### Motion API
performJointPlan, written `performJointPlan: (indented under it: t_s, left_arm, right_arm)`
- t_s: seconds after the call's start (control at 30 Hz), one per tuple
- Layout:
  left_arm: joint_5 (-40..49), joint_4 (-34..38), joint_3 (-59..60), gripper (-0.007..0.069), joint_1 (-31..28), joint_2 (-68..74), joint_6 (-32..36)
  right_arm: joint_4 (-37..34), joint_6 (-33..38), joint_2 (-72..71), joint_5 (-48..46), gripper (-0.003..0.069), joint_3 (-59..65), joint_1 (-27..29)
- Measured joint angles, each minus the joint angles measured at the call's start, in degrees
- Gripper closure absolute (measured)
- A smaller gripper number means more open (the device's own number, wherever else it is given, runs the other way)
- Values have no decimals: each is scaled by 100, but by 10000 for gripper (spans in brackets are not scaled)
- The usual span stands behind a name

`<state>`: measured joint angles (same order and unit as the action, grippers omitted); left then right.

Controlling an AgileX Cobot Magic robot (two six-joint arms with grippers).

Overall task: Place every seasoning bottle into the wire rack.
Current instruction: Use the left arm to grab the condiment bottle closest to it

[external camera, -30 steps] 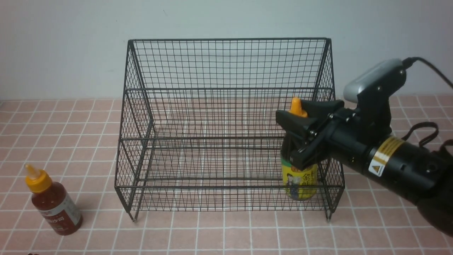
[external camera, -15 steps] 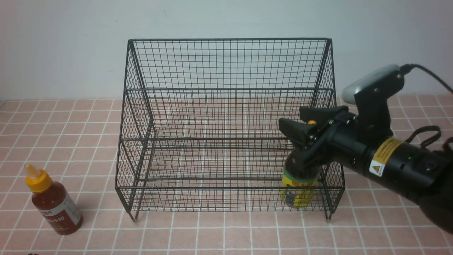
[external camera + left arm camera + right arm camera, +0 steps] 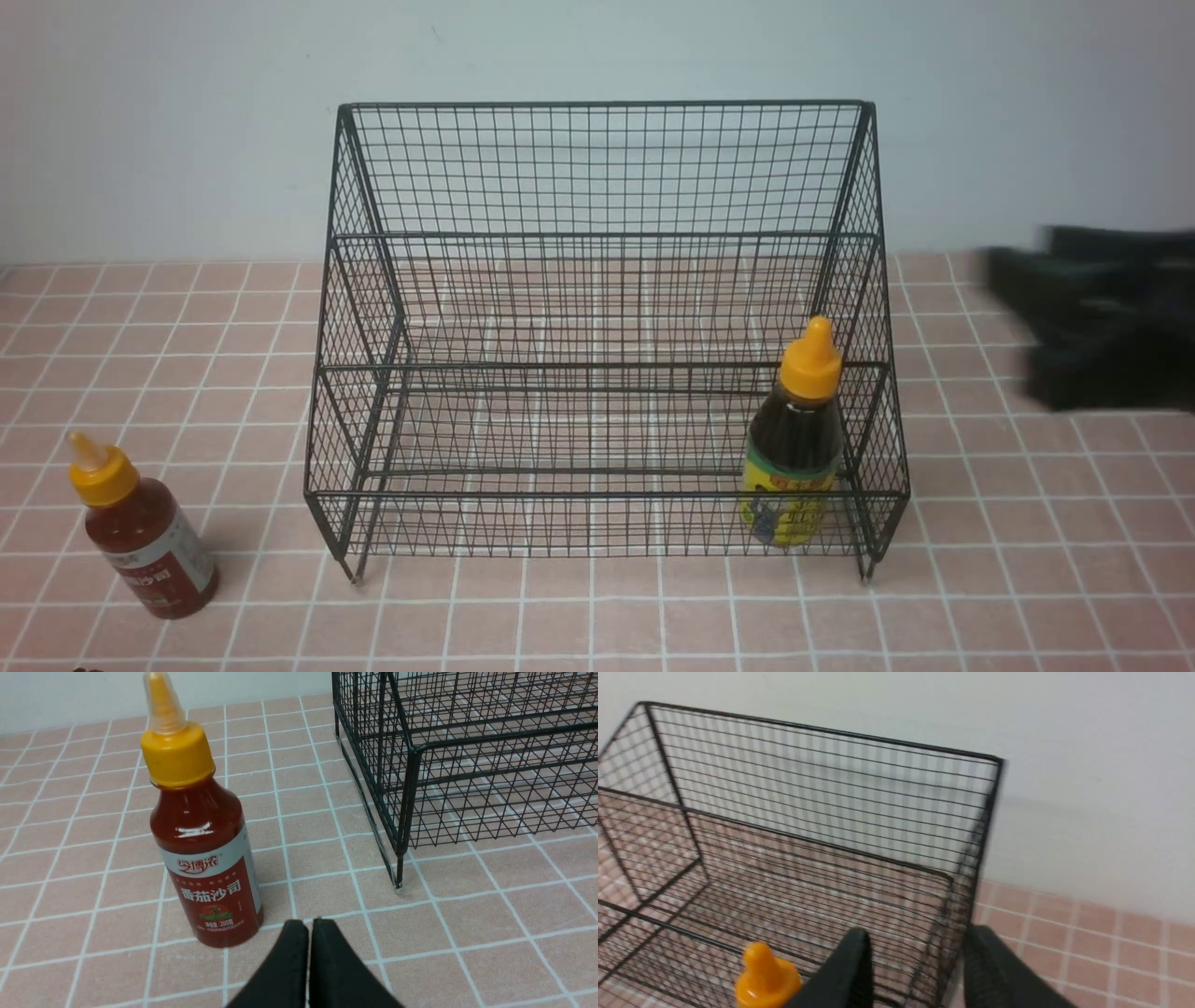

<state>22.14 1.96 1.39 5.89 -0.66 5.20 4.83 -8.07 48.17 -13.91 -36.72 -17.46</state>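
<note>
The black wire rack [image 3: 597, 168] stands mid-table. The dark brown bottle [image 3: 794, 439] with a yellow label stands upright in the rack's lower tier at its right end; its orange cap shows in the right wrist view [image 3: 766, 977]. The red sauce bottle [image 3: 140, 537] stands on the tiles left of the rack, also in the left wrist view [image 3: 203, 830]. My right gripper [image 3: 1013, 271] is open, blurred, empty, off to the right of the rack; its fingers [image 3: 852, 966] are apart. My left gripper [image 3: 308, 926] is shut and empty, above the table near the red bottle.
The table is pink tile with white grout, backed by a pale wall [image 3: 187, 112]. The rack's front left leg [image 3: 398, 877] stands on the tiles right of the red bottle.
My right gripper has let go of the dark brown bottle, which now stands in the rack, and has drawn back up and to the right. The red bottle has not moved.
</note>
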Motion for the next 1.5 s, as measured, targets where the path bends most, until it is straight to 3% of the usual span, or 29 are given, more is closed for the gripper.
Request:
performJointPlan:
  t_s: [0.07,0.13,0.37,0.7,1.1,1.5]
  left_arm:
    - [0,0,0,634,0,0,0]
    - [0,0,0,634,0,0,0]
    - [0,0,0,634,0,0,0]
    - [0,0,0,634,0,0,0]
    - [0,0,0,634,0,0,0]
    - [0,0,0,634,0,0,0]
  right_arm:
    - [-35,22,-696,-557,606,172,431]
    - [-73,23,-1274,-740,645,370,774]
    - [-706,121,-3424,-1010,671,1695,1633]
    - [-978,128,-4823,-615,672,2534,1693]
    - [-984,133,-4860,-606,672,2536,1693]
    - [-325,642,-4885,-740,672,3389,1693]
